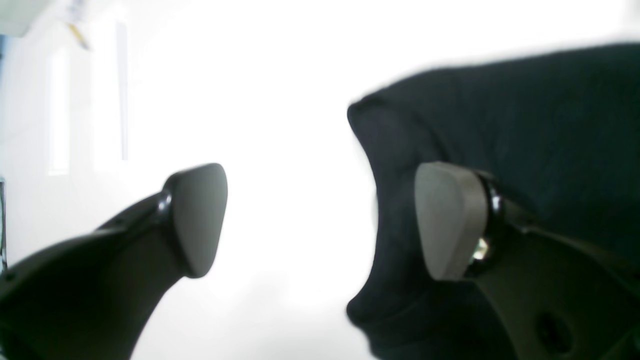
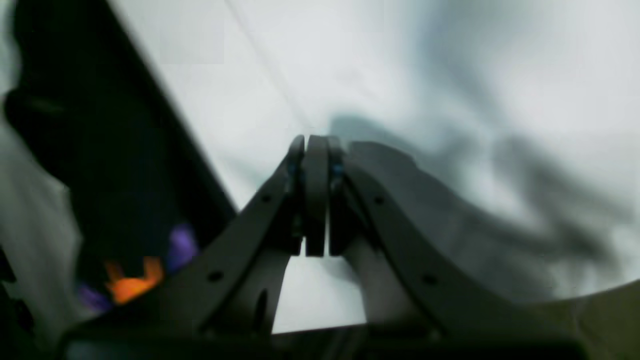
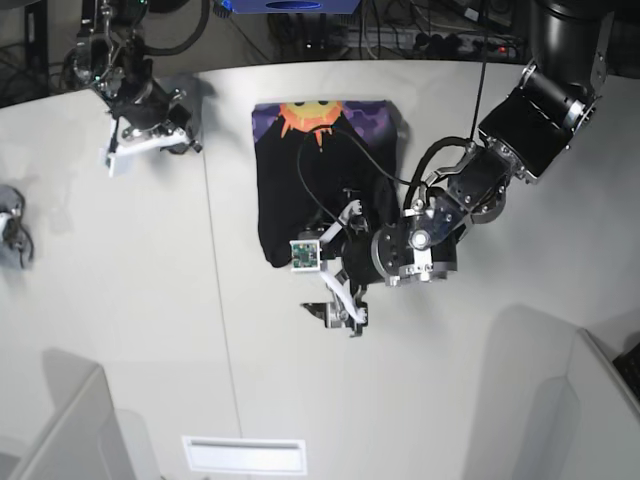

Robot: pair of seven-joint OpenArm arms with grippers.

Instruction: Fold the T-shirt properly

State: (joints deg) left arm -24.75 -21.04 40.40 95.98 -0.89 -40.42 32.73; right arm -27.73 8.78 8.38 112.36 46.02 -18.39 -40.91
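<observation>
The black T-shirt [image 3: 320,175] lies folded into a rectangle on the white table [image 3: 150,300], its orange sun print [image 3: 312,117] at the far end. My left gripper [image 3: 330,265] hovers at the shirt's near edge. In the left wrist view this gripper [image 1: 322,220] is open with nothing between its pads, and the black T-shirt [image 1: 525,125] lies behind the right pad [image 1: 447,220]. My right gripper [image 3: 125,150] is off at the far left of the table, away from the shirt. Seen from its wrist, it [image 2: 315,145] is shut and empty, with the T-shirt [image 2: 110,150] blurred to its left.
A small grey shadow falls at the table's left edge. Cables and equipment [image 3: 400,35] crowd the back beyond the table. A white slotted panel [image 3: 243,455] lies at the near edge, and angled partitions [image 3: 600,400] stand at both near corners.
</observation>
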